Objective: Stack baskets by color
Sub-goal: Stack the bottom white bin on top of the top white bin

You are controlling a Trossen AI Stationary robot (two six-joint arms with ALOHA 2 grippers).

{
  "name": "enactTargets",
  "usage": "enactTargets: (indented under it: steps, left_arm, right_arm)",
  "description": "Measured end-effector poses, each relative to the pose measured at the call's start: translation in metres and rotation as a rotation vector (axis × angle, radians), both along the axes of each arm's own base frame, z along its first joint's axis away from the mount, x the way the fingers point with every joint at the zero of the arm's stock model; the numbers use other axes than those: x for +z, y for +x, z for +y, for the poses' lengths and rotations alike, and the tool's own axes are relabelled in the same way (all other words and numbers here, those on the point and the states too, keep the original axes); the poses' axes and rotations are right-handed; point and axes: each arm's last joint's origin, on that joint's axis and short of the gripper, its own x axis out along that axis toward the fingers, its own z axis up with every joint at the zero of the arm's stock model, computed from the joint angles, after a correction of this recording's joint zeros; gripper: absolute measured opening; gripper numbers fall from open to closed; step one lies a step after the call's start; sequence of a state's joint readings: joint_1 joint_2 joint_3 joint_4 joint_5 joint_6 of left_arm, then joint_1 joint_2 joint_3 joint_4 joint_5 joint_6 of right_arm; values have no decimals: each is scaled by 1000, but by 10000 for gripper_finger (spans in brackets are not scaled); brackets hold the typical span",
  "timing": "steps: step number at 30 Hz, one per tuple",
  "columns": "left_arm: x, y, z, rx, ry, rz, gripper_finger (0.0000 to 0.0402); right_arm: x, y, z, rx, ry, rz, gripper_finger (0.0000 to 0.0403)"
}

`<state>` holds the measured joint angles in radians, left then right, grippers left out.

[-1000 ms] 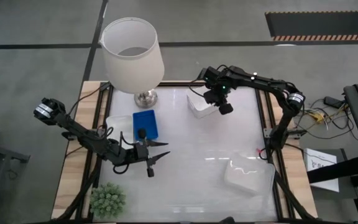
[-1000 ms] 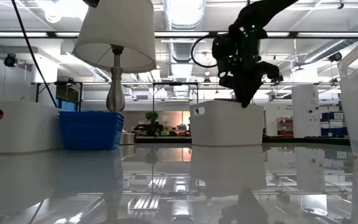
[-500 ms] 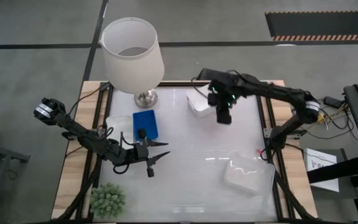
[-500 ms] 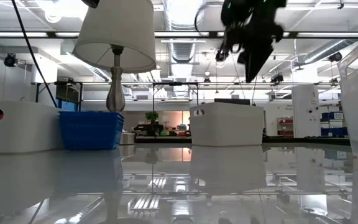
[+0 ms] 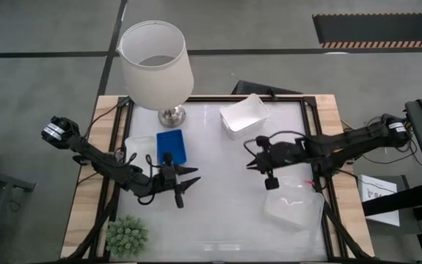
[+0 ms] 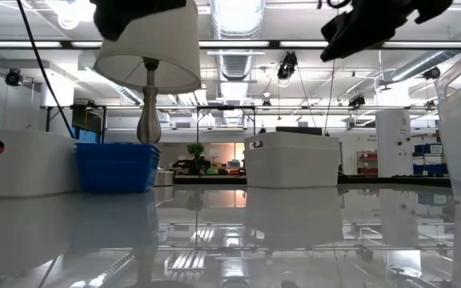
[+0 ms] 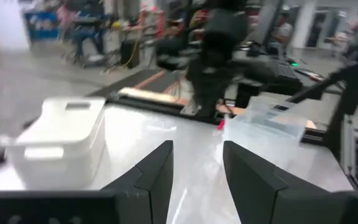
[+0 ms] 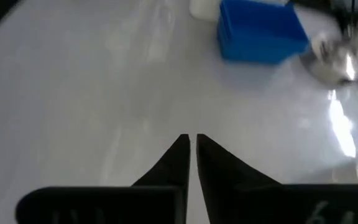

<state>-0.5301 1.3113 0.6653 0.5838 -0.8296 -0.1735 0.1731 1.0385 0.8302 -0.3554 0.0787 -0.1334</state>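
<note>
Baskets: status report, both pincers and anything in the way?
Left pincer open, empty, beside blue basket. Right pincer shut, empty, above clear basket. White basket sits alone. Lamp stands near the blue one.

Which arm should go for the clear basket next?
Right. The right gripper, shut and empty, hangs just beside the clear basket; the left gripper, open, sits across the table by the blue basket.

My glossy white surface [image 5: 218, 213] carries a lamp [image 5: 169, 114], blue basket [image 5: 171, 145], two white baskets [image 5: 243, 116], a clear basket [image 5: 293, 207] and a plant [image 5: 127, 235].
</note>
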Motion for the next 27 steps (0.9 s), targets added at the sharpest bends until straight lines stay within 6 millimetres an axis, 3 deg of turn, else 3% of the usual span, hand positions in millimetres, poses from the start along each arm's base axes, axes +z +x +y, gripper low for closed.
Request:
enactTargets:
  steps: [9, 13, 17, 21, 27]
  left_arm:
    - [-16, 4, -2, 91, -298, 111, 125]
    - [-17, -2, -1, 197, -554, 316, 114]
    - [-20, -13, -2, 326, -764, 663, 94]
    - [-15, -25, 3, 485, -781, 898, 83]
    - [-5, -38, 16, 594, -778, 1007, 82]
  right_arm:
    - [-11, -11, 5, 74, -41, -126, 9]
    - [-9, -12, 5, 78, -45, -134, 9]
    - [-10, -13, 5, 84, -51, -132, 9]
    - [-11, -13, 5, 98, -72, -128, 9]
    - [-11, -13, 5, 102, -76, -131, 9]
